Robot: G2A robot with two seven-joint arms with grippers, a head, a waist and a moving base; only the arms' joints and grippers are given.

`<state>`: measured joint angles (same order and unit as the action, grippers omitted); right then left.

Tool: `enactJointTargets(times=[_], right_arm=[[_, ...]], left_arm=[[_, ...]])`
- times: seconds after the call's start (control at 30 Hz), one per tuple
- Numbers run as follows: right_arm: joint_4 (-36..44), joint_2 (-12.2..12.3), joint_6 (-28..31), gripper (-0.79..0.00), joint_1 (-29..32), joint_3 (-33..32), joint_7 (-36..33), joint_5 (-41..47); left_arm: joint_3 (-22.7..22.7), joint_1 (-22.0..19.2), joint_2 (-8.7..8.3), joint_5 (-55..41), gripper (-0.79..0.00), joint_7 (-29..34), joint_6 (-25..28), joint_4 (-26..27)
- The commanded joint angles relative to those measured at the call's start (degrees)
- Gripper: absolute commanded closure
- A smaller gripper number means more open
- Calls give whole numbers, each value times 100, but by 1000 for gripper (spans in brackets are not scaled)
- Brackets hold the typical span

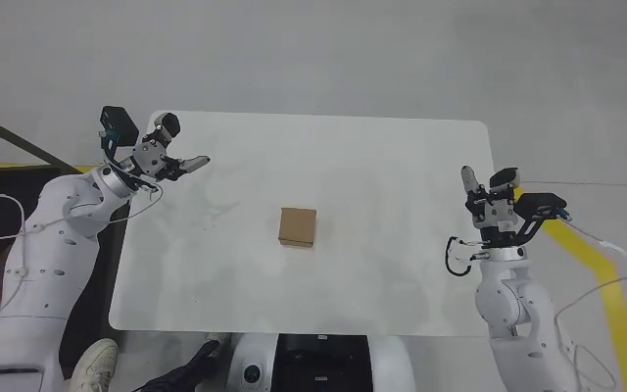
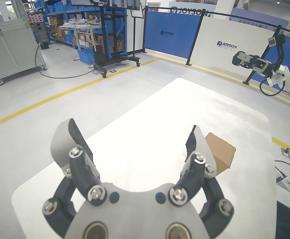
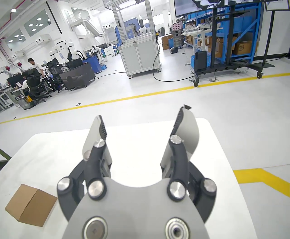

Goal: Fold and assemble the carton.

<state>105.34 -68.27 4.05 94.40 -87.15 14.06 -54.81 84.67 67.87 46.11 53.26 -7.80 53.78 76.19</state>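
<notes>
Near-cubic closed carton (image 1: 297, 226), no clear long axis, edges roughly parallel to the table's (image 1: 392, 157), left gripper (image 2: 133, 133) and right gripper (image 3: 145, 123) released, empty, well apart from carton

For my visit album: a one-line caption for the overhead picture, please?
Brown carton centred on the table, left fingers and right fingers open at opposite edges.

A robotics lab on an industrial workshop floor — yellow lane lines (image 3: 136, 96) painted across smooth grey flooring, blue storage racks (image 2: 56, 9) loaded with cardboard boxes (image 3: 243, 47), a glazed aluminium test cell (image 3: 138, 52), pegboard partitions (image 2: 172, 40), and other white robots (image 3: 96, 50) standing beyond black office chairs (image 3: 36, 87)
</notes>
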Motion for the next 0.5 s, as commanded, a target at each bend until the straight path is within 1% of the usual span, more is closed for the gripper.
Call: enactJointTargets(times=[0.0,0.03,0.07,0.17,0.27,0.47], right_arm=[[0,0,0,-621,0,0,0,0],[0,0,0,-673,0,0,0,0],[0,0,0,-703,0,0,0,0],[0,0,0,-767,0,0,0,0],[0,0,0,-785,0,0,0,0],[0,0,0,-785,0,0,0,0]], left_arm=[[0,0,0,0,-784,0,0,0],[0,0,0,0,-784,0,0,0],[0,0,0,0,-784,0,0,0],[0,0,0,0,-784,0,0,0],[0,0,0,0,-784,0,0,0],[0,0,0,0,-784,0,0,0]])
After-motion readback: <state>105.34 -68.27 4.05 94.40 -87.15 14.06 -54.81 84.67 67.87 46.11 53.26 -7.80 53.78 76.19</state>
